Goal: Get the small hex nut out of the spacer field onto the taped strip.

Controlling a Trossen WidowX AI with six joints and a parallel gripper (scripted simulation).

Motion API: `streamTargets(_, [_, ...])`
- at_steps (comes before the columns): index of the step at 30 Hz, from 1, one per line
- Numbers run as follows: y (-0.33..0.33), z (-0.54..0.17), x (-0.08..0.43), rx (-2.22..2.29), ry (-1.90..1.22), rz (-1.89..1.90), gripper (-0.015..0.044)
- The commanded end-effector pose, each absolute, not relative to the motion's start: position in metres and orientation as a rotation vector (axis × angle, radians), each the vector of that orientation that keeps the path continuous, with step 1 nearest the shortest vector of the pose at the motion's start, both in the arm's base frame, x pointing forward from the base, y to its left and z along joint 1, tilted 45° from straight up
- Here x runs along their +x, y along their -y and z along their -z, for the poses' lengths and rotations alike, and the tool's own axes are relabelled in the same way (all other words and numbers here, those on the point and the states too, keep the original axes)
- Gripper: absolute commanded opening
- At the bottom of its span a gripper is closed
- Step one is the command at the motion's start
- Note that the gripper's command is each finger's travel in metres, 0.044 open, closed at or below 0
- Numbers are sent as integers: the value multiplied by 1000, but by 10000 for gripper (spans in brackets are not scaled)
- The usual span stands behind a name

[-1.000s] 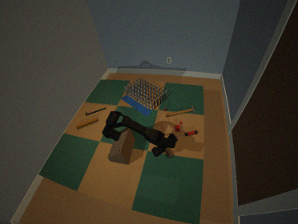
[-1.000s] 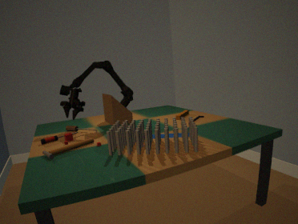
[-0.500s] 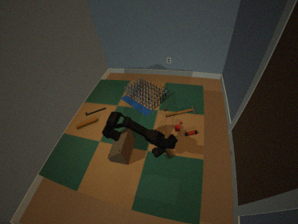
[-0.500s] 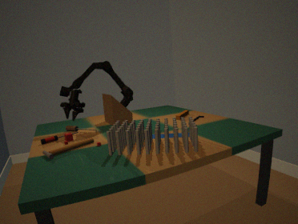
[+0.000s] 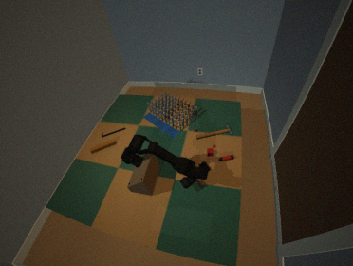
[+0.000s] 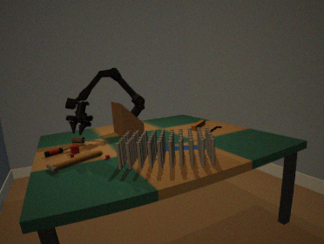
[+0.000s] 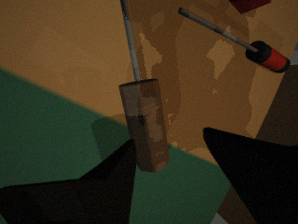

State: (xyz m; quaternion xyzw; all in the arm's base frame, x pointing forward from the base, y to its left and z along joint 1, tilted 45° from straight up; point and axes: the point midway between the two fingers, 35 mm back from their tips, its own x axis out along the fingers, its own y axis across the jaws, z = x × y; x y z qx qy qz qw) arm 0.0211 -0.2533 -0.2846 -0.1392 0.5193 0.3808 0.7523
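Observation:
My gripper (image 6: 77, 132) (image 7: 169, 138) is open and empty. It hangs above the handle of a tool with a wooden handle (image 6: 78, 139) (image 7: 145, 125) and a thin metal rod. In the wrist view the left fingertip is beside the handle's lower end, and the right fingertip is off to its right. The rod runs out of the top of that view, so its far end is hidden there. The metal spacers (image 6: 160, 154) stand upright in rows, with the blue taped strip (image 5: 161, 125) along their front. The hex nut cannot be made out.
A hammer (image 5: 211, 134) (image 6: 78, 159), a red screwdriver (image 5: 227, 158) (image 6: 53, 152) (image 7: 272, 57) and a red block (image 5: 210, 152) (image 6: 74, 149) lie near the tool. A wooden wedge (image 5: 142, 178) (image 6: 124, 121) stands by the arm. An orange bar (image 5: 103, 145) and a dark bent tool (image 5: 114, 132) lie across the table.

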Motion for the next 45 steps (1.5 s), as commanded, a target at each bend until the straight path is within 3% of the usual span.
streamTargets(1, [248,289,19,-304,-1135,-838,280])
streamTargets(21, [226,310,14,-304,-1135,-840,280])
streamTargets(39, [226,310,14,-304,-1135,-840,160])
streamTargets(45, [249,286,19,-302,-1133,-836,3])
